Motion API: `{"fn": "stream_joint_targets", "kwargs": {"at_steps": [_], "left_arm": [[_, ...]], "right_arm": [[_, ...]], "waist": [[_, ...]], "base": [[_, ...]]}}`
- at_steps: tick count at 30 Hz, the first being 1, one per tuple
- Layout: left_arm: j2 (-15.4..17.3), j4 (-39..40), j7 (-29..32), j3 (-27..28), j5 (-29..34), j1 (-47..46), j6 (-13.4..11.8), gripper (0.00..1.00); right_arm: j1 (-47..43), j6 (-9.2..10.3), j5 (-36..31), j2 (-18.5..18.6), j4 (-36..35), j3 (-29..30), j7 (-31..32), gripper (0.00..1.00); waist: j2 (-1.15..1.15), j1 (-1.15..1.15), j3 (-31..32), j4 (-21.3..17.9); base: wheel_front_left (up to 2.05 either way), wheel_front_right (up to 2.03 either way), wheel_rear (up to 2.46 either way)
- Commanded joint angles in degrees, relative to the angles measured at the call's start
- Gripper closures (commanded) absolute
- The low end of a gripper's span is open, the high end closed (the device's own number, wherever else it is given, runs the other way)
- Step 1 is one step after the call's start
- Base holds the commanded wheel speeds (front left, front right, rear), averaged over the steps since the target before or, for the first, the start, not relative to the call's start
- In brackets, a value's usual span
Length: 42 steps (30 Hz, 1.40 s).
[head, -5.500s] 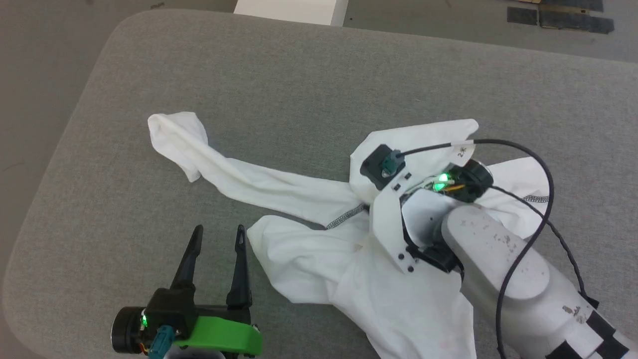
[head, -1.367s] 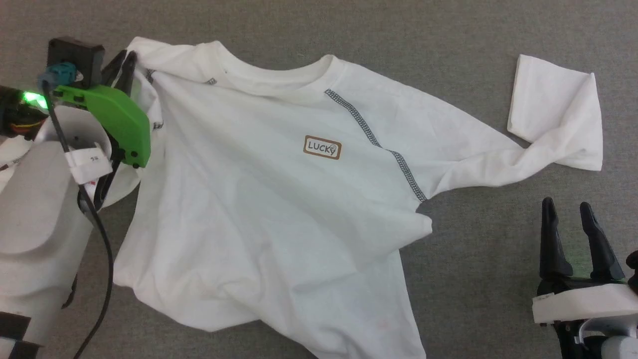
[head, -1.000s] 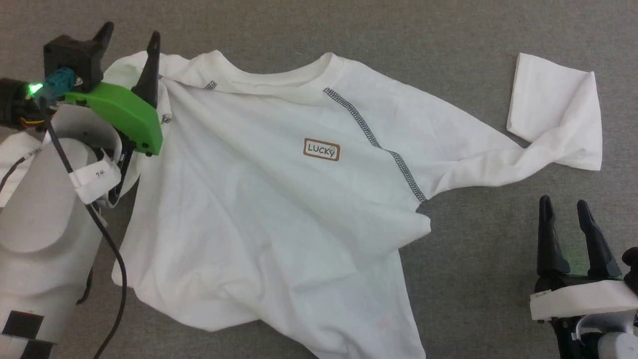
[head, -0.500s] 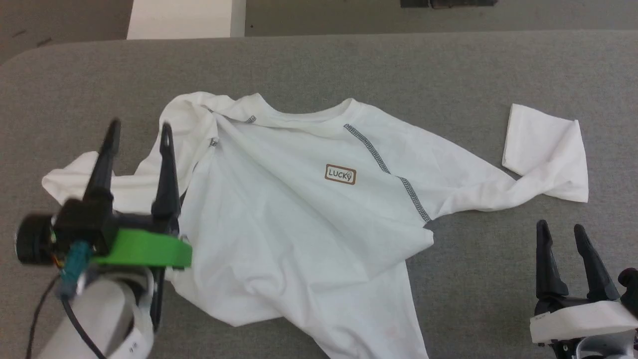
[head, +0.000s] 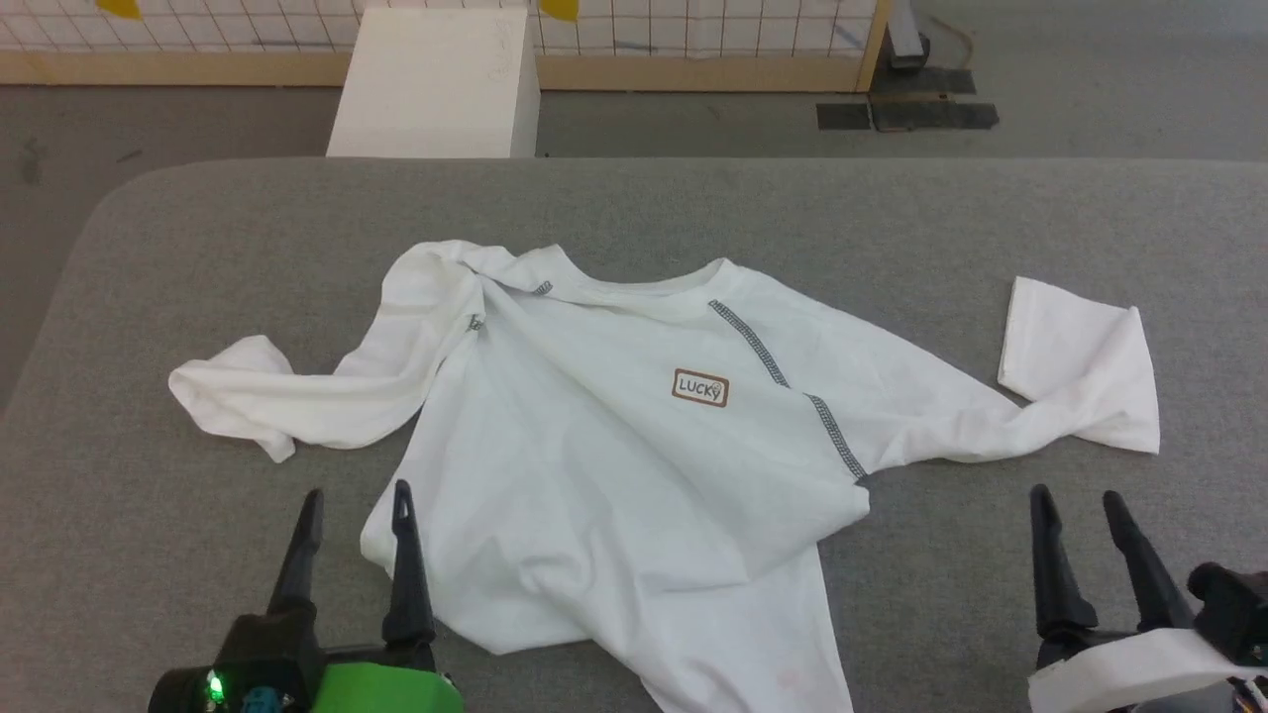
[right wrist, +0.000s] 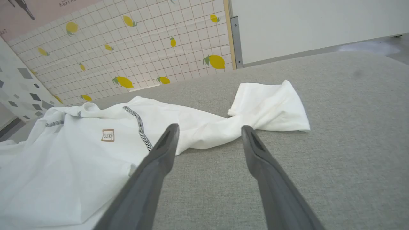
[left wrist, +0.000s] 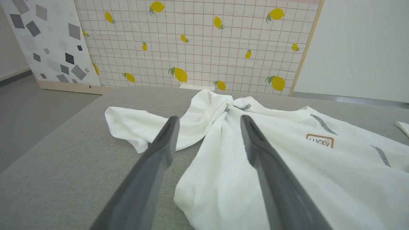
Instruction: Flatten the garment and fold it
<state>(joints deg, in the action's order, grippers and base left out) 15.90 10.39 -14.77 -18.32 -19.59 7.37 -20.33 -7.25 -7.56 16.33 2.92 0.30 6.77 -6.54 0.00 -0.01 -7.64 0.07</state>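
Left gripper and right gripper are standing open, empty, near the T-shirt; its twisted right sleeve is risking creased folds.

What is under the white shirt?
The shirt lies on the grey table. Grey surface shows beside its edges; anything beneath the shirt itself is covered.

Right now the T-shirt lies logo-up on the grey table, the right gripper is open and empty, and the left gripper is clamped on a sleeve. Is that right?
Not quite. The left gripper is open too, jaws spread and gripping nothing, as the left wrist view shows. The T-shirt, grey table and right gripper are as you say.
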Motion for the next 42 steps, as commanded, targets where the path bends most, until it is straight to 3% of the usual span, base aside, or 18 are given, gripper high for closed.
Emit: {"fn": "stream_joint_targets", "kwargs": {"at_steps": [1,4,11,15,22,29,30,31,32,42], "left_arm": [[0.08,0.13,-0.22,1.21,1.34,0.51,0.77,0.00],[0.25,0.48,-0.22,2.65,3.11,0.63,1.74,0.00],[-1.22,0.98,-0.22,4.61,4.73,1.14,3.79,0.00],[-2.81,0.42,-0.22,4.79,5.30,1.29,5.08,0.00],[-4.89,-1.59,-0.22,5.03,6.63,0.91,7.86,0.00],[-6.04,-2.87,-0.22,5.75,7.35,1.38,9.43,0.00],[-6.19,-2.99,-0.22,5.88,7.42,1.42,9.65,0.00],[-6.31,-3.07,-0.22,6.01,7.45,1.44,9.81,0.00],[-6.43,-3.17,-0.22,6.19,7.50,1.47,10.00,0.00],[-7.21,-2.95,-0.23,7.87,8.02,1.55,11.18,0.00]], "right_arm": [[-0.14,0.08,-1.22,-0.04,-1.10,-1.12,1.00,0.00],[0.31,0.08,-3.43,-0.04,-2.90,-4.19,5.37,0.00],[0.85,0.08,-8.59,-0.04,-5.87,-14.01,26.61,0.00],[0.80,0.08,-11.37,-0.03,-6.53,-16.56,34.55,0.00],[1.44,0.08,-16.48,1.10,-0.24,-19.82,41.06,0.00],[4.09,0.08,-18.59,0.73,7.10,-18.92,40.31,0.00],[4.55,0.08,-18.31,0.66,8.10,-19.18,39.93,0.45],[4.96,0.08,-17.92,0.60,8.69,-19.33,39.43,0.64],[5.51,0.08,-17.51,0.53,9.28,-19.44,38.69,0.98],[9.57,0.08,-13.64,0.81,6.80,-16.82,34.08,1.00]], "waist": [[0.00,0.01,1.71,1.11],[0.00,0.01,2.37,1.34],[0.00,0.01,2.73,2.53],[0.00,0.01,2.76,3.95],[0.00,0.01,3.07,7.01],[0.00,0.01,3.75,8.24],[0.00,0.01,3.80,8.32],[0.00,0.01,3.82,8.34],[0.00,0.01,3.84,8.31],[0.00,0.01,3.41,4.64]], "base": [[0.00,0.00,0.00],[0.00,0.00,0.00],[0.00,0.00,0.00],[0.00,0.00,0.00],[0.00,0.00,0.00],[0.00,0.00,0.00],[0.00,0.00,0.00],[0.00,0.00,0.00],[0.00,0.00,0.00],[0.00,0.00,0.00]]}}
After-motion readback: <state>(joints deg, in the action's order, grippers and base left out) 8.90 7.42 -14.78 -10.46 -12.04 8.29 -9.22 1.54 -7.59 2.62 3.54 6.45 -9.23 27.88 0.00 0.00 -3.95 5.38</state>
